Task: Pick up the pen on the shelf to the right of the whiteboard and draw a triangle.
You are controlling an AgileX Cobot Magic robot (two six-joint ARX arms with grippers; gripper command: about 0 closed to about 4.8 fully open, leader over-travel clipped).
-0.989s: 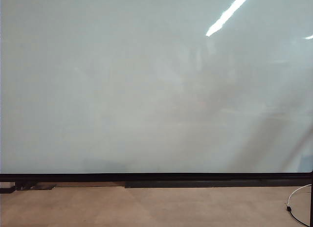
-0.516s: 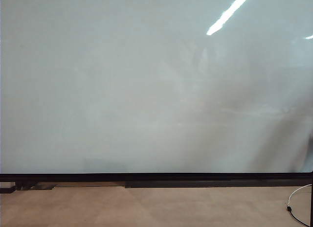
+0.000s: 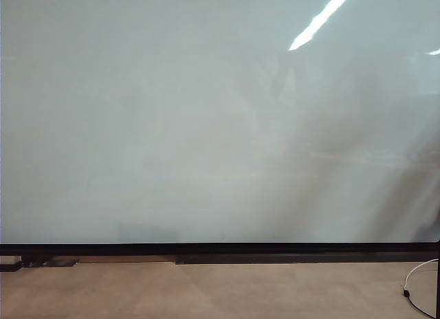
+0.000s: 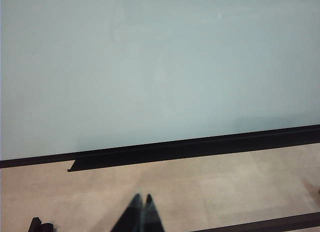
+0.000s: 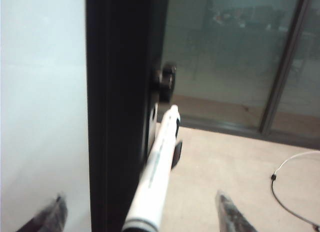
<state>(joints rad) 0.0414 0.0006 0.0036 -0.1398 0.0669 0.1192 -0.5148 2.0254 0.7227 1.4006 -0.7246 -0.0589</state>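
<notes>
The whiteboard [image 3: 206,126] fills the exterior view as a glossy pale surface with no marks; neither gripper shows there. In the right wrist view the pen [image 5: 157,172], a slim white marker with a thin printed line, lies along the board's black side frame [image 5: 120,92] on a small black holder [image 5: 176,153]. My right gripper [image 5: 140,197] is open, one fingertip over the white board face and the other over the floor, with the pen's near end between them, untouched. My left gripper [image 4: 141,204] is shut and empty, pointing at the floor below the board [image 4: 150,67].
A black knob [image 5: 165,82] sticks out of the side frame above the pen. A white cable [image 5: 290,177] loops on the beige floor [image 3: 206,291] at the right. Glass panels [image 5: 235,57] stand behind. A black ledge [image 4: 150,157] runs under the board.
Only the dim reflections on the right part of the board have shifted in the exterior view. No arm appears there in any frame.
</notes>
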